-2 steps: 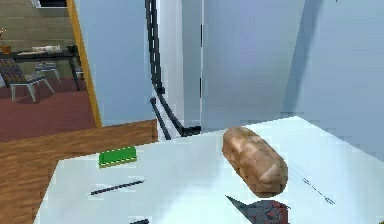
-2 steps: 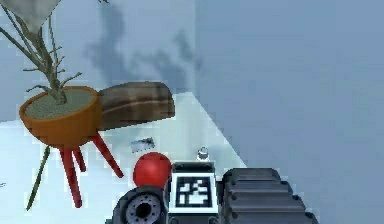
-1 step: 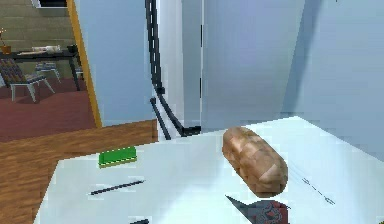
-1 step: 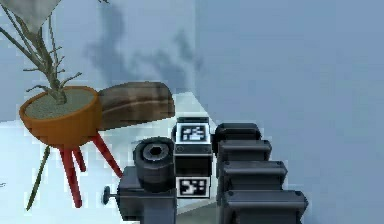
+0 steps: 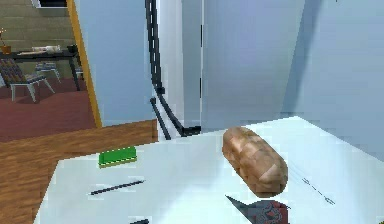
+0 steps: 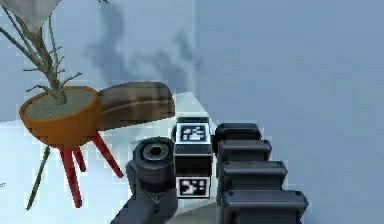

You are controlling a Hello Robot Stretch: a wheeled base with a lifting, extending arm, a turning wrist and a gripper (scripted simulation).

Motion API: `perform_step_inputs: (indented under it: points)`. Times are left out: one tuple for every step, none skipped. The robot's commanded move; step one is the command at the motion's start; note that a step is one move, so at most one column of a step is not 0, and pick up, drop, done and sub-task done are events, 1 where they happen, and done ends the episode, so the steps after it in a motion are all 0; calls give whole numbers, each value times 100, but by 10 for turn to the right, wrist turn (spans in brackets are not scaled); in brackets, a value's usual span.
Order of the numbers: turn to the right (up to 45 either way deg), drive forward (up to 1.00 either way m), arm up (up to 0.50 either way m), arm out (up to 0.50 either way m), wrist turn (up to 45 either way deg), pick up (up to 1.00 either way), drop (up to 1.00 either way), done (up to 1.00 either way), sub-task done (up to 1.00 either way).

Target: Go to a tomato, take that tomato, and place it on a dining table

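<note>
The gripper shows as a dark rounded body low in the arm side view, just left of the two white squares with black marks at the end of the dark segmented arm. Its far end cannot be made out, so I cannot tell whether it holds anything. Up and to the left of the gripper stands an orange bowl-shaped planter on thin red legs, with pale bare stems rising from it. Beyond the gripper and beside the planter's rim lies a brown oblong loaf of bread, resting on a white tabletop before a pale blue wall. In the forward view another loaf lies on the white tabletop. To its left are a flat green rectangular block and a thin dark stick. Farther off, through a doorway, stand a dark table and a light-framed chair on a red floor. Where the tomato is I cannot tell.
</note>
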Motion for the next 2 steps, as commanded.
perform_step_inputs:
  points:
    - [0, 0, 0, 0, 450, 0, 0, 0, 0]
    - [0, 0, 0, 0, 450, 0, 0, 0, 0]
